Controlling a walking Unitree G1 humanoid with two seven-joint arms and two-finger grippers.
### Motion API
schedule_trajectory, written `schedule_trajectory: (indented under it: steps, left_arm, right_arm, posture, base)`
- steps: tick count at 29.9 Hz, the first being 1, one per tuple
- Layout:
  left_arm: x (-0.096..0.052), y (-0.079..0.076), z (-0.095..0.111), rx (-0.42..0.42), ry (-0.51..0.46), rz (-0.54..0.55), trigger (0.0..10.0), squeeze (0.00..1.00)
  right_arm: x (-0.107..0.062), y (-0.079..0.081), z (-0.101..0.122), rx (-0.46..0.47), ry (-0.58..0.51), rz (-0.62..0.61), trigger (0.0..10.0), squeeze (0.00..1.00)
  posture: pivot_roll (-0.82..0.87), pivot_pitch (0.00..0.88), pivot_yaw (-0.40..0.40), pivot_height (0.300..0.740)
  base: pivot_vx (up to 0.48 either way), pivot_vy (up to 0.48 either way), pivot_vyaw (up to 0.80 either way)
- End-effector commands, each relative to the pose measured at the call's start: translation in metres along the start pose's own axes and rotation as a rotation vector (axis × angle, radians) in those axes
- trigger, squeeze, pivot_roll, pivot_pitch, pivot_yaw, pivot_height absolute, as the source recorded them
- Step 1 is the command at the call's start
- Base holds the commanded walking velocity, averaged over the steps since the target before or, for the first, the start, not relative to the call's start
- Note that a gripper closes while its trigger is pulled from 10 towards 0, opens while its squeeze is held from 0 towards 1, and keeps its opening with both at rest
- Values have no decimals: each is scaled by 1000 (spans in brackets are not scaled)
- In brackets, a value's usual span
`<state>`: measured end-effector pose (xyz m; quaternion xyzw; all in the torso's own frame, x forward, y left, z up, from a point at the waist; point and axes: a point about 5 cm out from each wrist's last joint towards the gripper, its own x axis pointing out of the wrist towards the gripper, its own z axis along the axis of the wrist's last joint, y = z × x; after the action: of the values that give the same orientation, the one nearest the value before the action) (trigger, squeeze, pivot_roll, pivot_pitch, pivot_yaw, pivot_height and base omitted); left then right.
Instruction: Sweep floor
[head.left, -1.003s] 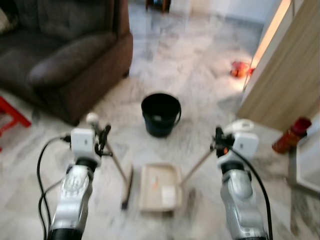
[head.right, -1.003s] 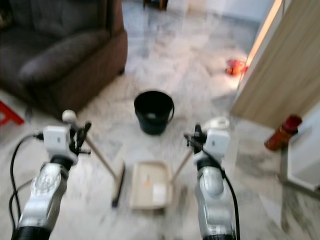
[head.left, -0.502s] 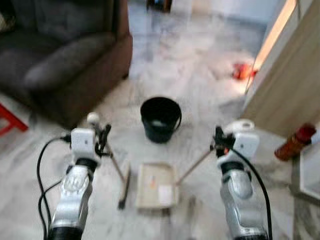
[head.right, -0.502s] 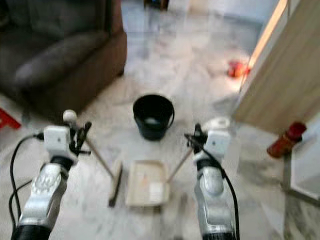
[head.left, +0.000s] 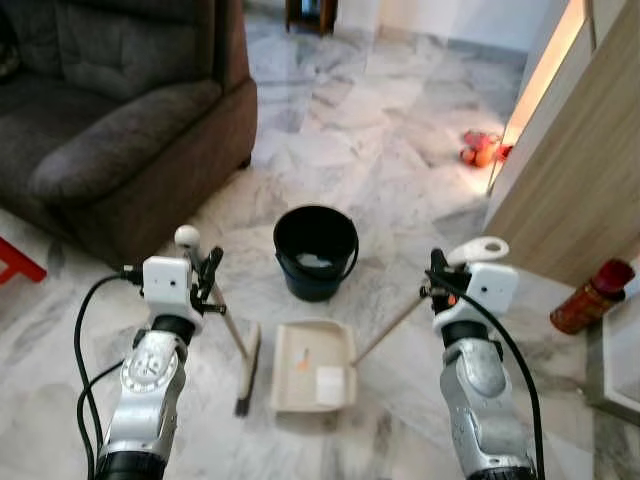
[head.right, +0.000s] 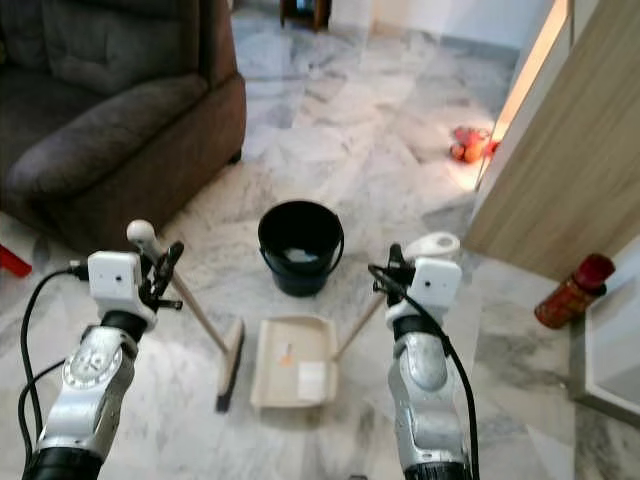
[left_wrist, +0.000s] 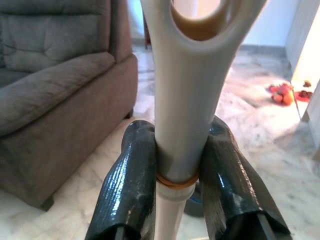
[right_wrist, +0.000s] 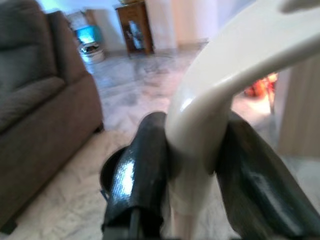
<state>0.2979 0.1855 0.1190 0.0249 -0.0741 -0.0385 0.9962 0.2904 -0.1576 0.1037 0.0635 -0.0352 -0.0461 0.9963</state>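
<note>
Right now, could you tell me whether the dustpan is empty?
No, the dustpan holds a white scrap and a small orange bit.

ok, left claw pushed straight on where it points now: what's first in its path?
Probably the black bucket, low ahead behind the broom handle that the left claw grips. The sofa lies off to one side. Depth is uncertain.

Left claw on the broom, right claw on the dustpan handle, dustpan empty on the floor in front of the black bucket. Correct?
Not quite: the dustpan isn't empty. The left eye view shows a white scrap and a small orange bit in it. The rest holds: left claw grips the broom, right claw grips the dustpan handle, black bucket just beyond.
</note>
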Motion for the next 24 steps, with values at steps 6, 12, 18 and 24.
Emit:
schedule_trajectory:
  steps: [6, 12, 18, 24]
  left_arm:
    - [2, 2, 8, 13, -39, -4, 10000, 0]
    - [2, 2, 8, 14, -38, -3, 10000, 0]
    - [2, 3, 7, 15, -36, -2, 10000, 0]
    - [1, 3, 7, 14, -38, 1, 10000, 0]
  right_arm:
    - [3, 1, 12, -2, -60, 1, 10000, 0]
    - [4, 1, 13, -4, -60, -2, 10000, 0]
    - [4, 0, 13, -4, -61, -2, 10000, 0]
    - [4, 0, 13, -4, -61, -2, 10000, 0]
  posture:
    - [38, 104, -3, 740]
    - [37, 107, -2, 740]
    - [37, 109, -2, 740]
    - [38, 111, -3, 740]
  base:
    - [289, 0, 0]
    - [290, 0, 0]
    - [292, 0, 0]
    - [292, 0, 0]
